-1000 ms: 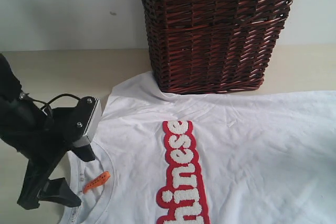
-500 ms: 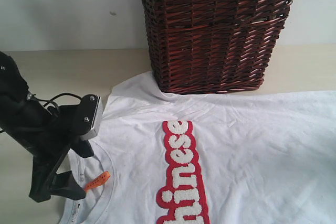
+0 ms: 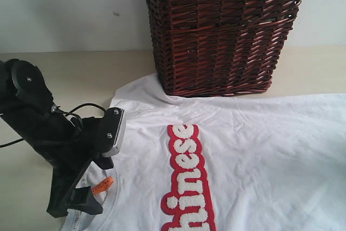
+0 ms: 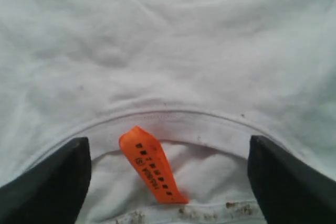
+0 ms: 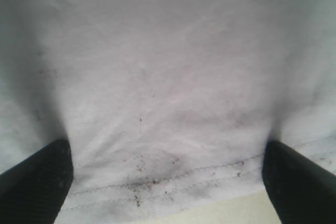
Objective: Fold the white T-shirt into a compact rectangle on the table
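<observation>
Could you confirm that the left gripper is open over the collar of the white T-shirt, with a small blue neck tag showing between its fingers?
Not quite: the neck tag is orange, not blue, as the left wrist view shows. The rest holds: the left gripper is open over the collar of the white T-shirt, the tag between its fingers.

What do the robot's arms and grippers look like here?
The left arm is matte black, with a round joint cap, a thin black cable looping beside it and a silver-grey block with two small screws. The left gripper has dark, wedge-shaped fingers. The right gripper has matching dark fingers; its arm is out of view. No markings show.
</observation>
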Available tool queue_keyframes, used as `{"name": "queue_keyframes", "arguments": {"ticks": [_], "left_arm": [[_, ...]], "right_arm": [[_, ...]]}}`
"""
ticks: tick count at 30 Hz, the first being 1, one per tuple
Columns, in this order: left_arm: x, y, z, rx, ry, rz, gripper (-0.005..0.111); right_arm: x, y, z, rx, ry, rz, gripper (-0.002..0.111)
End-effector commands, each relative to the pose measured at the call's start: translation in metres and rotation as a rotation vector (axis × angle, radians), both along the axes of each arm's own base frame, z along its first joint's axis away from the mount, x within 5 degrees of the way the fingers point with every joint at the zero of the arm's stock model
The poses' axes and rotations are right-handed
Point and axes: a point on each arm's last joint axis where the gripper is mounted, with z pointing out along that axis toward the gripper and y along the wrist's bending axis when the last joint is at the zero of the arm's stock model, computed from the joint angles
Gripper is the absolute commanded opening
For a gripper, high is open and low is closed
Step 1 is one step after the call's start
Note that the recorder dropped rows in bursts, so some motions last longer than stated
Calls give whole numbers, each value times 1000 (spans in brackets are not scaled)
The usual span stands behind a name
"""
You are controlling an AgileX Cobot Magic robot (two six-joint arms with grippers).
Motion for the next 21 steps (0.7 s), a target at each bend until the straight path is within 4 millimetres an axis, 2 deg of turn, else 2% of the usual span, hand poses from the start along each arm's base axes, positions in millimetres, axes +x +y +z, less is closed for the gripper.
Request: {"name": "queue_keyframes", "arguments": {"ticks": [1,8,21], "left_arm": [[6,1,-1,30,-79,-23,78],[8,1,-9,46,-75,-20,78],[1,2,-8,64,41,46,78]], "right_arm": [[-7,-1,-12,-1,46,28,93],[-7,-1,-12,-1,46,28,93],[-8,-1,-12,-3,47,31,93]]}}
